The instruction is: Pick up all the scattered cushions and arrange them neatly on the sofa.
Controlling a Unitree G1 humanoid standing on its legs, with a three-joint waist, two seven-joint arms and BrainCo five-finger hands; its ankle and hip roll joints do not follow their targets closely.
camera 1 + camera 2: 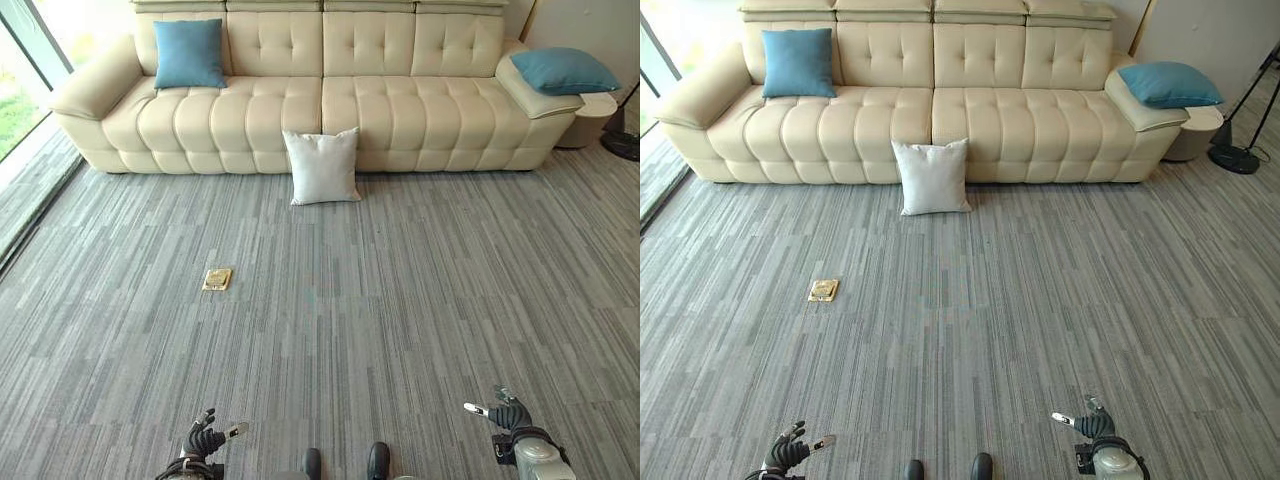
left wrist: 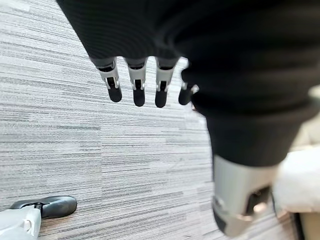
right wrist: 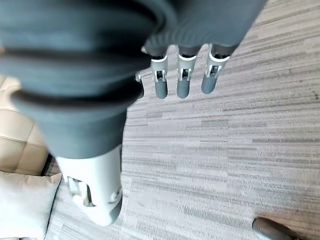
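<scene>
A white cushion leans upright on the carpet against the front of the cream sofa, near its middle. One blue cushion stands against the sofa's back at the left end. Another blue cushion lies on the right armrest. My left hand hangs low at the near left, fingers relaxed and holding nothing. My right hand hangs at the near right, likewise open and empty. Both are far from the cushions. The right wrist view catches the white cushion and a bit of sofa.
A small brass floor socket sits in the grey striped carpet left of centre. A window wall runs along the far left. A round side table and a black stand base are beside the sofa's right end.
</scene>
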